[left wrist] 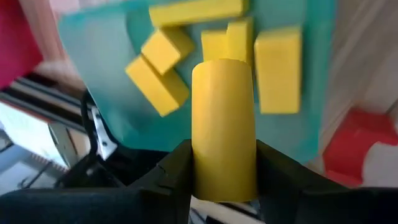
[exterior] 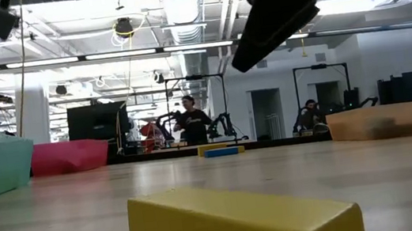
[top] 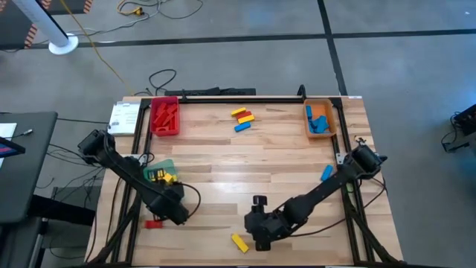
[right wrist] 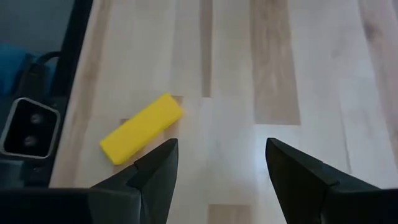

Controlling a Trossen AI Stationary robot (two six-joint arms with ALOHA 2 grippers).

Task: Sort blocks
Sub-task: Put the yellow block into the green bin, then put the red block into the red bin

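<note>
Pale wooden planks fill my screens, and on them my left gripper (left wrist: 224, 163) has its jaws clamped on a yellow block (left wrist: 224, 127), hanging over the green tray (top: 158, 172) at nine o'clock, where more yellow ones lie, I reckon ready to drop it in. My right gripper (right wrist: 217, 158) stands open above bare wood at six o'clock with a loose yellow block (right wrist: 142, 128) just beside it, probably the next pick. Other blocks fill the red tray (top: 164, 117) at eleven and the orange tray (top: 320, 120) at one; my right gripper is visible from overhead.
</note>
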